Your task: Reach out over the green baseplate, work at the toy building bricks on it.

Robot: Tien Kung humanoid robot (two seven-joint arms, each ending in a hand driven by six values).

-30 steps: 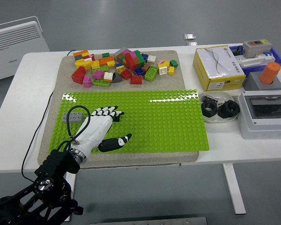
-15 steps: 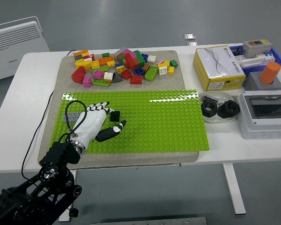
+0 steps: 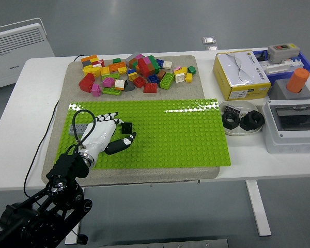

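A white table [image 3: 26, 98] carries everything here. Toward nine o'clock a beige mat [image 3: 194, 88] lies flat on it, running from the far side almost to the near edge. At two o'clock sits a yellow-and-white box [image 3: 241, 75]. Just nearer than that box rests a small white dish [image 3: 241, 130]. A grey enclosure with a clear lid [image 3: 292, 125] stands at three o'clock, with a grey block [image 3: 282, 92] just behind it and a blue bin [image 3: 304, 63] at the far right corner.

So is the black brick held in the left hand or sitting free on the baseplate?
Sitting free: the black brick rests on the green baseplate beside the left hand's relaxed fingers.
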